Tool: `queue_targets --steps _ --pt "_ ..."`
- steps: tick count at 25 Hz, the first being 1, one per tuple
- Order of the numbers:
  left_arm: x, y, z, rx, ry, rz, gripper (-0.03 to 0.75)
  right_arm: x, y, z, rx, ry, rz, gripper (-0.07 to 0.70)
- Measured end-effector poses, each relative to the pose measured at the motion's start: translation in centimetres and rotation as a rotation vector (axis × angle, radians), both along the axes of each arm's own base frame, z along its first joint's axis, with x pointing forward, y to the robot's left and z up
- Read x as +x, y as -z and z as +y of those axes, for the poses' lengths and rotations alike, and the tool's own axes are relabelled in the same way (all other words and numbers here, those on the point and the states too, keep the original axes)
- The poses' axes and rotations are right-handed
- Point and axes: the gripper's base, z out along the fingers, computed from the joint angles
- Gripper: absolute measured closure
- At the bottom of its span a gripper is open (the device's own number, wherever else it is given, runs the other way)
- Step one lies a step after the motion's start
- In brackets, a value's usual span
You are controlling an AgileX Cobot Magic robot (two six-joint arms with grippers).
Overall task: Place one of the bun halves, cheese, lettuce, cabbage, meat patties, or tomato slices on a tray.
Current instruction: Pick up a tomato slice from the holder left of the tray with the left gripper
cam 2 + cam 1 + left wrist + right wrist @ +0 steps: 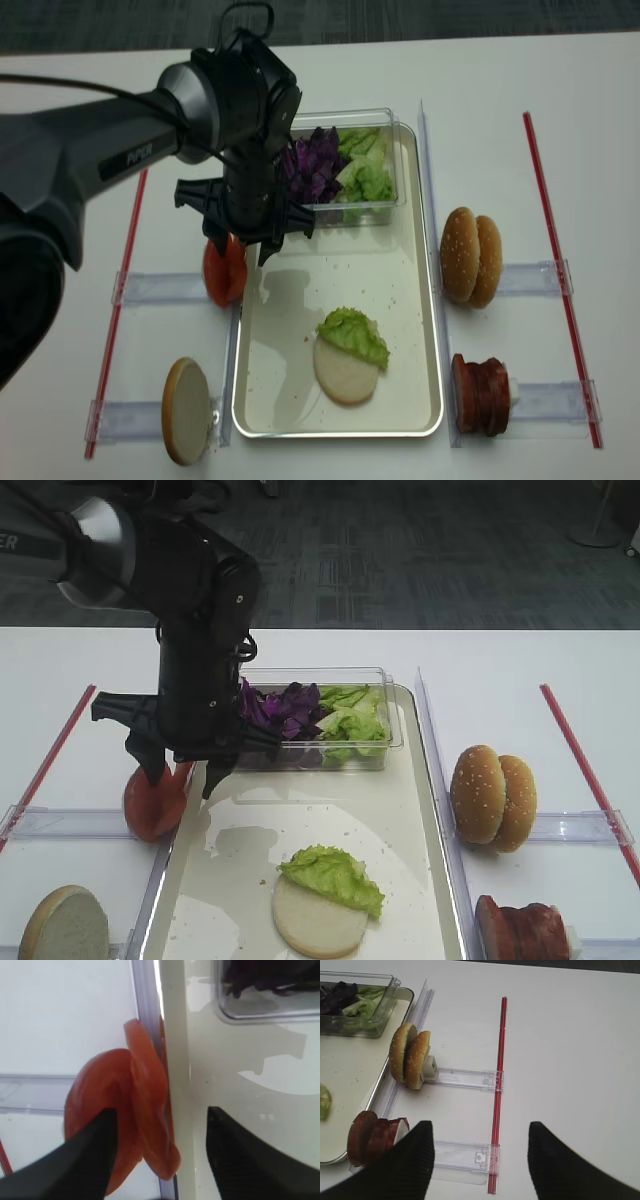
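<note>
At the left rim of the tray (420, 810), the left gripper (182, 773) hangs over the tomato slices (153, 802), its two black fingers spread wide; in the left wrist view one finger (95, 1157) sits in front of the outer slice and the other (250, 1152) is over the tray's cream floor, so the jaws straddle the upright slices (132, 1125) without pinching any of them; whether a finger touches a slice cannot be told. The slices stand on edge in a clear plastic holder (60, 823) just outside the tray, leaning against its rim. On the tray lies a pale flat-cut bun half (318, 918) with a light green lettuce leaf (333, 876) draped over its upper part; at the tray's far end stands a small clear plastic box (312, 720) holding purple cabbage (275, 708) on the left and lettuce (352, 718) on the right. Another flat-cut bun half (64, 925) stands at the near left; two sesame-topped bun halves (492, 796) stand on edge right of the tray, with the meat patties (522, 930) in a row nearer the camera. The right gripper (480, 1160) hovers over the white table (570, 1050) beside a red strip (499, 1080), jaws spread and holding nothing.
</note>
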Motion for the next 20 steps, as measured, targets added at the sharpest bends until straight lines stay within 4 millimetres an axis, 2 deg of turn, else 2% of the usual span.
queue_targets --steps 15,20 --pt "0.52 0.54 0.51 0.005 -0.015 0.004 0.350 0.00 0.00 0.00 0.000 0.000 0.000 0.186" --pt "0.59 0.89 0.46 0.008 -0.014 0.009 0.393 0.00 0.00 0.00 0.000 0.000 0.000 0.186"
